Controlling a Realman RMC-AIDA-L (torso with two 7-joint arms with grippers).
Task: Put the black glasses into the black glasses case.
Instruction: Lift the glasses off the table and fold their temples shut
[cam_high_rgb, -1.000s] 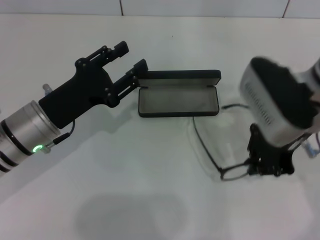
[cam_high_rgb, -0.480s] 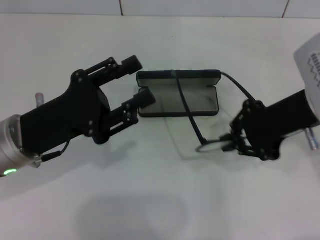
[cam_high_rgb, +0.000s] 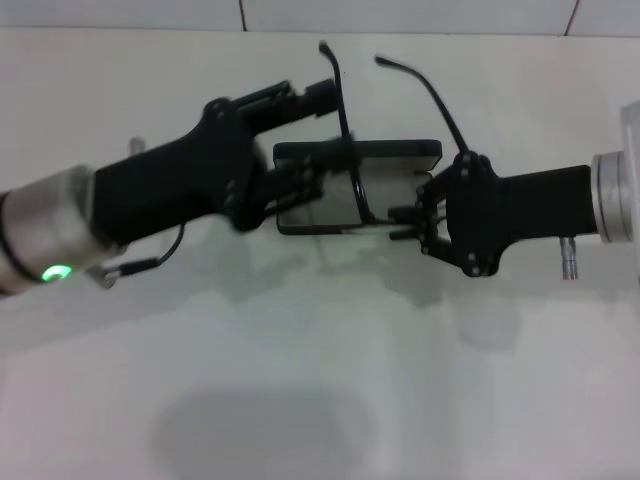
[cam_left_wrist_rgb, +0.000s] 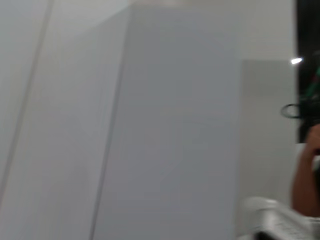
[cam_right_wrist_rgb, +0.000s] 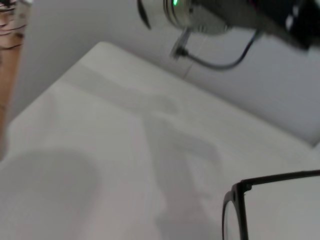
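Observation:
The black glasses case (cam_high_rgb: 395, 152) lies open in the middle of the table in the head view, grey lining up. My right gripper (cam_high_rgb: 398, 224) comes in from the right and is shut on the black glasses (cam_high_rgb: 343, 118), holding them over the case's front edge. Both temple arms stick up and away over the lid. In the right wrist view a corner of the black glasses (cam_right_wrist_rgb: 239, 196) shows close up. My left gripper (cam_high_rgb: 315, 138) reaches in from the left and is open, one finger above the lid's left corner and one over the case's left end.
The white table (cam_high_rgb: 300, 380) carries soft shadows in front of the arms. A tiled wall edge runs along the back. The left wrist view shows a pale wall (cam_left_wrist_rgb: 150, 125), with a dark patch and a person's arm at the right edge. The left arm's silver wrist (cam_right_wrist_rgb: 200, 12) crosses the right wrist view.
My right gripper has swung the glasses left and back, from the table's front right to over the case, with the temple arms now pointing up. My left gripper moved right, to high above the case's left end.

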